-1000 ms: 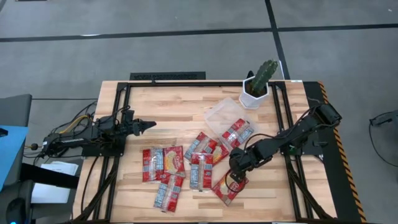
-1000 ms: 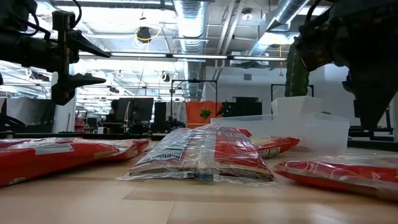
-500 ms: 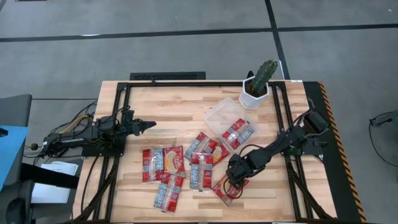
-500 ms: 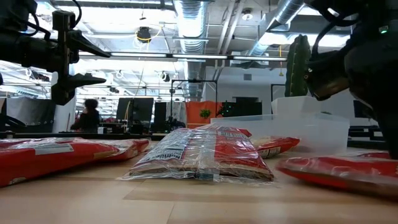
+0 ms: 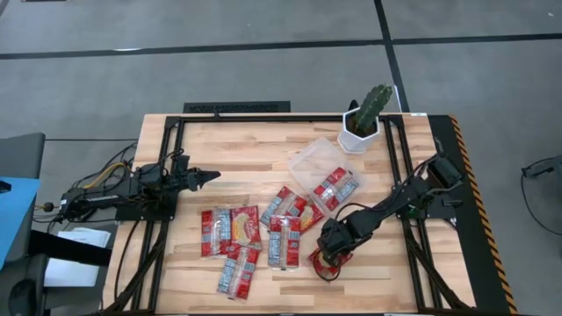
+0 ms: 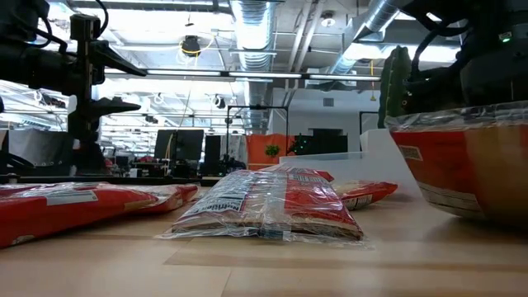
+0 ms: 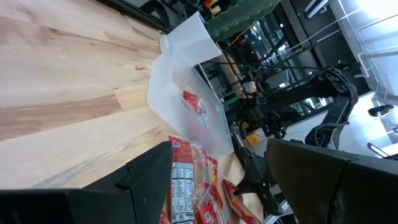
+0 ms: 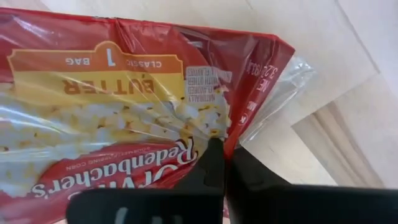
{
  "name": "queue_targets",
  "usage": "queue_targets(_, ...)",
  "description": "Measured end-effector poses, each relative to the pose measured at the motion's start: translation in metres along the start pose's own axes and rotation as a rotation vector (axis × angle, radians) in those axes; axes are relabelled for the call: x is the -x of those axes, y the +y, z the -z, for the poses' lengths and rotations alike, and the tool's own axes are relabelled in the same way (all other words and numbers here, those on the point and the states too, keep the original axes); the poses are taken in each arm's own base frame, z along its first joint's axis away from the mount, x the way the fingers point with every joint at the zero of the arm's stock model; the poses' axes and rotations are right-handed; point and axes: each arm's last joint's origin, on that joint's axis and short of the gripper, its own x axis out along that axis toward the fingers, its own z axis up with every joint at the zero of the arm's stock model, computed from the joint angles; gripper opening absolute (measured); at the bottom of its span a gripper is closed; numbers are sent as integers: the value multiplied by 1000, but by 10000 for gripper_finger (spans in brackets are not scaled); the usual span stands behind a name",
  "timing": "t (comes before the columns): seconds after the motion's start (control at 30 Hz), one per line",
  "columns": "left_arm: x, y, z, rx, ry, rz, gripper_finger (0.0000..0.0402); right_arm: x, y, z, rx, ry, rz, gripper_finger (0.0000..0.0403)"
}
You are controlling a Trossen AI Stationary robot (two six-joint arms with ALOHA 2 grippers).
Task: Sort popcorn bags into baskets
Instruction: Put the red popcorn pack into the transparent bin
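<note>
Worktop (image 5: 237, 145) of pale wood carries the scattered popcorn bags, a clear basket (image 5: 309, 161) and a white pot with a cactus (image 5: 363, 120) near its far right corner. The right gripper (image 5: 327, 259) sits over the near right part of the worktop, its fingers (image 8: 214, 165) pinched shut on the edge of one popcorn bag (image 8: 118, 106), which hangs crumpled beneath it, lifted off the wood in the low view. The other bags (image 5: 230, 230) lie flat in a loose cluster across the middle of the near half, some overlapping, just beside the held one on its left. One more bag (image 5: 336, 187) rests in the basket, which stands between the cluster and the cactus pot. The left gripper (image 5: 207, 176) hovers well apart near the left edge, its fingers spread open, holding nothing, above bare wood.
</note>
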Motion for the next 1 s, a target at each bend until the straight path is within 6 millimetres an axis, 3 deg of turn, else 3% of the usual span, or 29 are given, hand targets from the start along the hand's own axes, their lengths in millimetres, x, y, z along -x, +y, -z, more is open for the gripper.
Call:
queue_targets(0.2, 0, 0, 0, 0, 0, 0, 249, 24, 14, -6, 72, 13, 39, 6)
queue_targets(0.4, 0, 0, 0, -1, 0, 0, 249, 68, 35, -22, 189, -4, -11, 5)
queue_targets(0.57, 0, 0, 0, -1, 0, 0, 249, 102, 37, -44, 249, -49, -19, 4)
queue_targets(0.77, 0, 0, 0, -2, 0, 0, 249, 144, 22, -79, 299, -110, 21, 3)
queue_targets(1.0, 0, 0, 0, -2, 0, 0, 249, 195, -25, -130, 292, -209, 123, 3)
